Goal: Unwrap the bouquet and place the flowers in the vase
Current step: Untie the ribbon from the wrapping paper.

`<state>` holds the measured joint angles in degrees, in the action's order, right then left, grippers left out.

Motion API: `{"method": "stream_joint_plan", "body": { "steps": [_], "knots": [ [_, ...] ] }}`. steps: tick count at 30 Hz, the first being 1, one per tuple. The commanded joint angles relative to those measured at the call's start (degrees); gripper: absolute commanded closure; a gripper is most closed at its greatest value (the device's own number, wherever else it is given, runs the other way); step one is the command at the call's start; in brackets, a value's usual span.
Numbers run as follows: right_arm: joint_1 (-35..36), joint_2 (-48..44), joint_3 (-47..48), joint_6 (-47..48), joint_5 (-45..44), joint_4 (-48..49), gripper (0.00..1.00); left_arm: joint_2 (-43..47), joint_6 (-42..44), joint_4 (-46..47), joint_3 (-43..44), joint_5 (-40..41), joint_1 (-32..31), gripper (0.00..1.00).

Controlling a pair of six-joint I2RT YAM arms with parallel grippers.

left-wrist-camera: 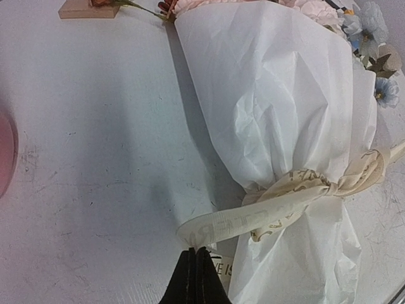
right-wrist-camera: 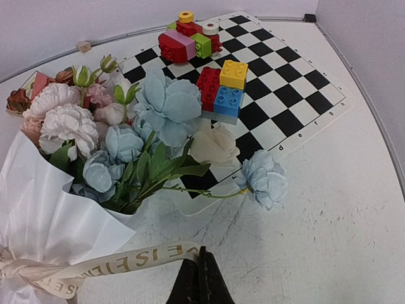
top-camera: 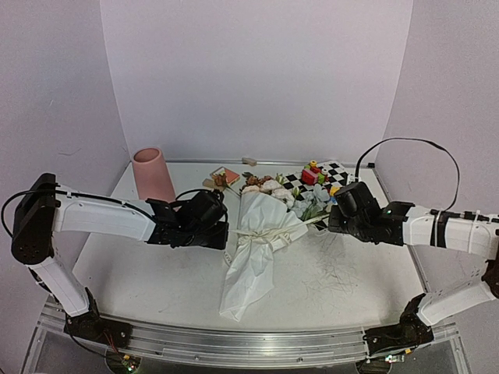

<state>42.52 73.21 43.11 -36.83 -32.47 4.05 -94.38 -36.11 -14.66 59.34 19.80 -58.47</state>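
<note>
The bouquet (top-camera: 257,241) lies flat in the middle of the desk (top-camera: 351,273), blooms toward the back, with the pink vase (top-camera: 153,175) upright well to its left. My left tool (left-wrist-camera: 196,256) and right tool (right-wrist-camera: 201,256) are both pressed together, each apparently pinching a tail of the cream ribbon (left-wrist-camera: 288,187) knotted round the paper (left-wrist-camera: 272,95). The ribbon looks thin, limp and slick. The paper seems light and crinkly, likely to tear or drag along. The flowers (right-wrist-camera: 161,107) look soft-headed on wiry stems, best gripped low on the stems
</note>
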Motion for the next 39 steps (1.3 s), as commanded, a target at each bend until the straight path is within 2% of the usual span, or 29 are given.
{"method": "stream_joint_plan", "body": {
  "steps": [1, 13, 27, 39],
  "knots": [
    [-0.24, 0.17, -0.3, -1.01, -2.88, -2.68, 1.0, 4.63, 0.27, -2.46, 5.2, 1.65, -0.24, 1.0],
    [-0.25, 3.26, 1.18, -0.43, -0.57, -2.74, 1.0, 8.13, 1.3, -3.19, 8.42, -0.63, -0.24, 1.0],
    [-0.25, 0.08, 0.57, -0.87, -4.09, -3.09, 1.0, 15.06, 1.92, -3.73, 9.63, 1.52, -0.26, 1.0],
    [-0.25, -3.02, 0.76, -0.44, -7.17, -3.66, 1.0, 15.96, 2.86, -3.8, 11.24, 1.55, -0.24, 1.0]
  ]
}}
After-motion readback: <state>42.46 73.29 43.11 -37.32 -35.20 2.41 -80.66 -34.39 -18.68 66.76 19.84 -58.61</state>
